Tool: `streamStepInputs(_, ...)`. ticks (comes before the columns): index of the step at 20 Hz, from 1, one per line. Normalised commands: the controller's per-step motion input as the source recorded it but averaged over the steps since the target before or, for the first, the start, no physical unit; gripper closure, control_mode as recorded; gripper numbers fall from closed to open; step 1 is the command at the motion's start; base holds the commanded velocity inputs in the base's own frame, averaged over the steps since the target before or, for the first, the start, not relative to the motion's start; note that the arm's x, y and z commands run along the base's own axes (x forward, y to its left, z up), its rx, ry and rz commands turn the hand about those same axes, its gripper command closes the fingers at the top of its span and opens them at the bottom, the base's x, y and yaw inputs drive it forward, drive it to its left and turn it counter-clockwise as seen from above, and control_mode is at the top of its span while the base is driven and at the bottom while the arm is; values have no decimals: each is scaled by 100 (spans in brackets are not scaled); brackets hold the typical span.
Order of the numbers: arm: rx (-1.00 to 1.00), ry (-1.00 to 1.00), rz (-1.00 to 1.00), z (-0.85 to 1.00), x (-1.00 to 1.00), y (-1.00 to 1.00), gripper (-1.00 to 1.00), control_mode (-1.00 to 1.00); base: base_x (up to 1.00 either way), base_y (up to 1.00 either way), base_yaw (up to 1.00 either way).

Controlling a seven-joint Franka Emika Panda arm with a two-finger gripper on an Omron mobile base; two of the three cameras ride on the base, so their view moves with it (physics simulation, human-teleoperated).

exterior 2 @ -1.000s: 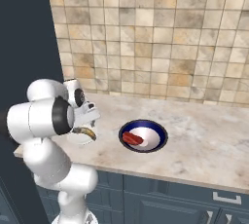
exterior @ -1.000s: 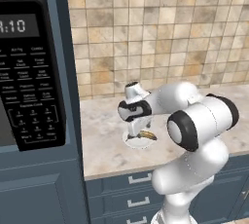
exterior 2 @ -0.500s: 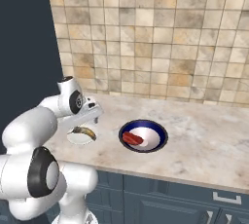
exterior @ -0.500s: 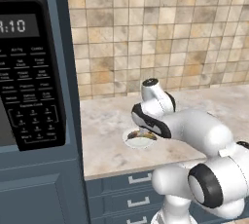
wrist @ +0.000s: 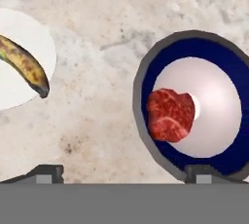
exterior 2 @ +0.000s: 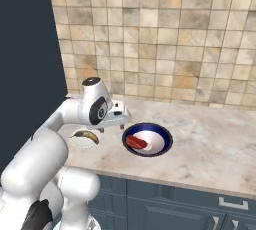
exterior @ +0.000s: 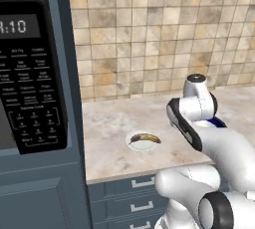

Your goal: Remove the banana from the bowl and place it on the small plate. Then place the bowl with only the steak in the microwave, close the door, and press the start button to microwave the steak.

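The banana [wrist: 25, 68], yellow with brown tinges, lies on the small white plate [wrist: 22, 33] at the left of the hand view; both also show as the banana [exterior 2: 85, 135] on the plate [exterior 2: 80, 143] and the banana [exterior: 145, 138] by the counter's front. The blue bowl [wrist: 148, 67], white inside, holds only the reddish steak [wrist: 170, 114]. My gripper [wrist: 124, 173] hangs open above the counter between plate and bowl, its right fingertip [wrist: 202, 172] over the bowl's near rim. From the right base, the gripper [exterior 2: 119, 124] is just left of the bowl [exterior 2: 162, 135].
The black microwave [exterior: 25, 73] with its keypad panel and display stands at the left in blue-grey cabinetry; its door is cut off by the frame. The marble counter [exterior 2: 215, 144] runs right of the bowl, with a tiled wall behind and drawers [exterior: 132, 198] below.
The hand has swung right, from above the small plate to between plate and bowl. The banana stays lying on the plate.
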Motion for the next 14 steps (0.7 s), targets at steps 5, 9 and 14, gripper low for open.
streamStepInputs(5, 24, -1, -28, 3, -14, -100, -100, -100, 0, 0, 0)
streamStepInputs(9, 33, -9, -17, -8, -17, -100, -100, -100, 0, 0, 0)
streamStepInputs(14, 35, -13, -12, -14, -17, -86, -100, -100, 0, 0, 0)
